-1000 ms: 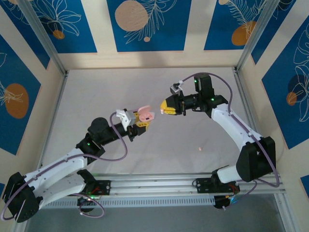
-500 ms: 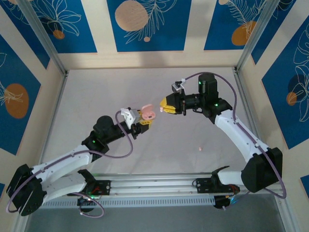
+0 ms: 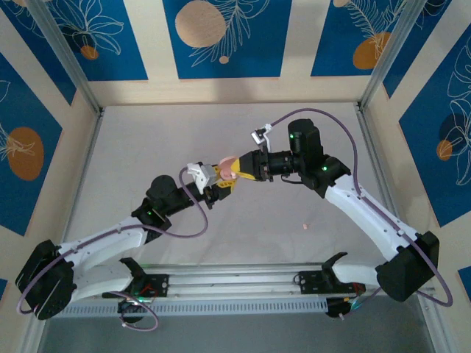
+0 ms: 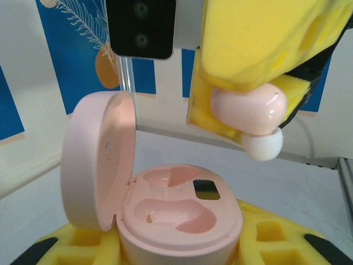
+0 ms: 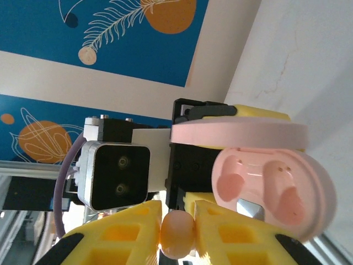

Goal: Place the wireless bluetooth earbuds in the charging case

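- Pale grey surface (image 3: 147, 147), boxed in by walls (image 3: 224, 37) with blue leafy panels; the two arms meet in the air over the middle of it.
- The left gripper (image 3: 218, 184) is clamped on the pink charging case (image 4: 182, 215) and holds it up off the surface.
- The lid (image 4: 96, 160) is flipped open and stands upright, and both wells (image 4: 165, 207) inside are empty.
- The right gripper (image 3: 239, 168) is pinched tight on a peach-pink earbud (image 4: 248, 110) with a white tip, squeezed between its yellow fingers (image 5: 118, 232).
- That earbud hangs just above the open case, close but not touching, on the side away from the lid.
- A loose earbud (image 3: 305, 226), tiny and pink, lies on the surface well apart from both grippers, over toward the right arm.
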Controlling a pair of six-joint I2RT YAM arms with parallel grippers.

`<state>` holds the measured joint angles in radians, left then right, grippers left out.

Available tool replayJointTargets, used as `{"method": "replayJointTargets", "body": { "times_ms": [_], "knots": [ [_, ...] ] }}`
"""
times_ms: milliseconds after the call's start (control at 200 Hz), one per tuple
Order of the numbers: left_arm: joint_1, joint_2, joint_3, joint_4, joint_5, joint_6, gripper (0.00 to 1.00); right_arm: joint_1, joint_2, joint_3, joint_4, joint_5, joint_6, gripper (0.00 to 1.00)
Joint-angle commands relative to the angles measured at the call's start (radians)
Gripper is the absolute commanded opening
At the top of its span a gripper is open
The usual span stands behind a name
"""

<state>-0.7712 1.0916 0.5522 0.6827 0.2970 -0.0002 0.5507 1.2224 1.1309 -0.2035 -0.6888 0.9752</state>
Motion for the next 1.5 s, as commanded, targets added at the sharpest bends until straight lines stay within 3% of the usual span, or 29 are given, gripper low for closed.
{"method": "replayJointTargets", "body": {
  "times_ms": [0,545,925,1491],
  "knots": [
    [-0.014,0.004,0.028,0.067,0.033,0.0,0.29,0.015,-0.01,0.036,-0.027,0.079,-0.06,0.22],
    [-0.019,0.001,0.027,0.074,0.03,-0.004,0.3,0.099,0.041,0.109,-0.161,0.233,-0.175,0.22],
    [-0.02,-0.005,0.027,0.07,0.029,-0.006,0.3,0.121,0.056,0.131,-0.193,0.272,-0.202,0.22],
    [-0.021,-0.014,0.02,0.077,0.007,-0.004,0.3,0.181,0.108,0.222,-0.388,0.431,-0.289,0.26]
  ]
}}
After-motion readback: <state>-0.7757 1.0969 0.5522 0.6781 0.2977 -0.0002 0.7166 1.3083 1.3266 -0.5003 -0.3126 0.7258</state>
